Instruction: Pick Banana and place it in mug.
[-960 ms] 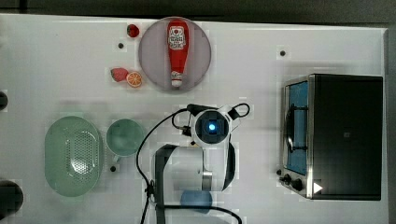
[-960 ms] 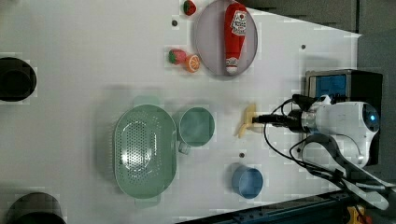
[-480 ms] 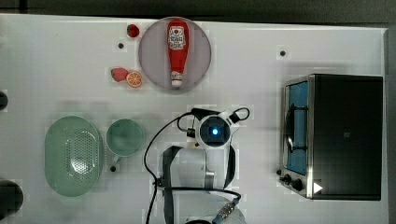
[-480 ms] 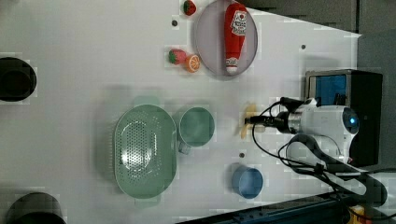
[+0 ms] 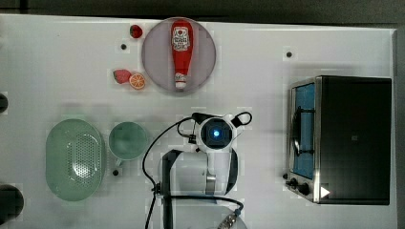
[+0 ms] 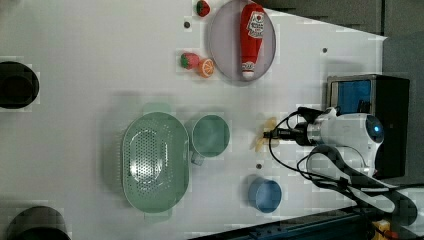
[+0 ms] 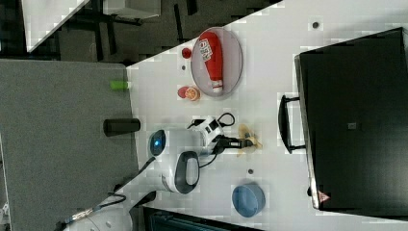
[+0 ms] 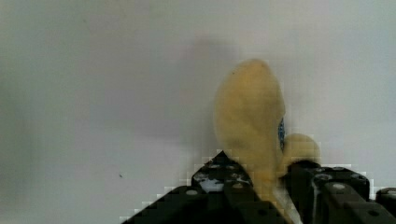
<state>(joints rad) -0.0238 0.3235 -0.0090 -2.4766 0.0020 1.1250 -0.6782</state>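
Pickup stage, grasp nearly made, nothing delivered yet. Pincer (image 8: 275,184) sits down at the banana (image 8: 250,121); in the wrist view the two dark fingers (image 8: 233,189) flank the narrow stem end of the bunch, with yellow between them. Looks like pinching the banana, though whether the squeeze is firm can't be confirmed.

Banana (image 6: 264,136) lies at centre-right of the left view, on the white table (image 6: 90,60), with the pincer (image 6: 272,135) tip touching it. Right view shows the same: banana (image 7: 246,139) at frame centre, arm reaching in from the right view's left. No sign of lift; the bunch appears to rest on the table surface.

Mug (image 6: 210,136) is just to the left view's left of the banana, empty, beside the green strainer (image 6: 155,162). In the top view the mug (image 5: 128,140) is at left of centre, arm body (image 5: 216,134) covering the grasp spot.

Left to do, by judgement: secure grip, lift, short move across to the mug, lower, release. Blue cup (image 6: 265,195) near the bottom of the left view is out of the direct path.
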